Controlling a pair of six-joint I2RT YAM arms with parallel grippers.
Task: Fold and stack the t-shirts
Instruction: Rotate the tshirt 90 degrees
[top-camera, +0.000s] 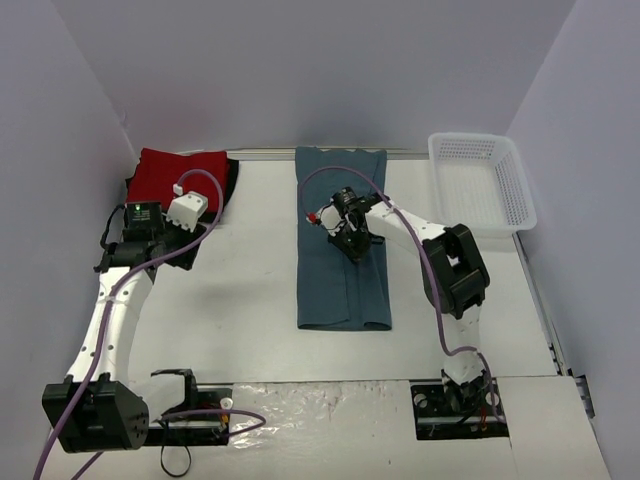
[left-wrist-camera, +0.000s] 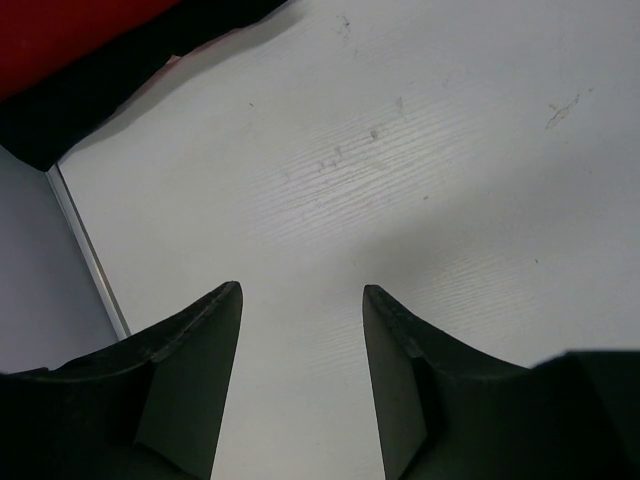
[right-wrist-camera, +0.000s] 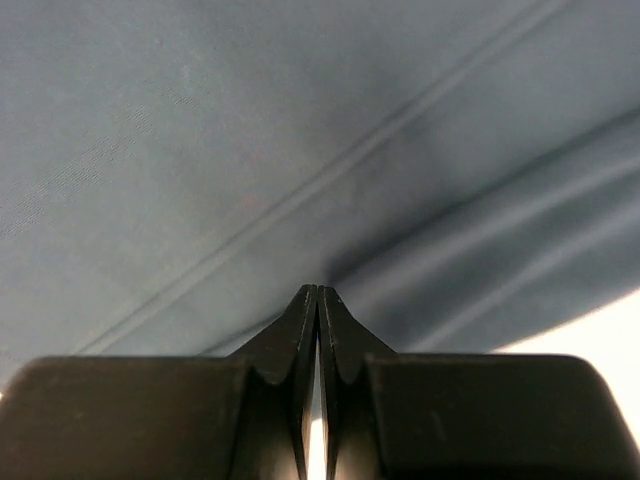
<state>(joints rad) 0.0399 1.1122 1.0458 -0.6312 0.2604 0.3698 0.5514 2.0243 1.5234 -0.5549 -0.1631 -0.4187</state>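
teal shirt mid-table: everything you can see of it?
Soft, plain slate-blue cloth: the teal t-shirt is folded lengthwise into a long narrow strip, lying flat on the table, running from its far edge towards the near side. The right wrist view shows a seam and soft creases. The right gripper, jaws shut, meets the cloth near the strip's middle; whether it pinches a fold cannot be told. Nothing else touches it.

The left arm (top-camera: 112, 310) and right arm (top-camera: 405, 222) are made of white links joined by black joint housings. A lilac cable (top-camera: 200, 174) is run along each. The left claw (left-wrist-camera: 301, 288) and right claw (right-wrist-camera: 318, 290) are tipped with matte black wedge-shaped fingers (left-wrist-camera: 190, 380).
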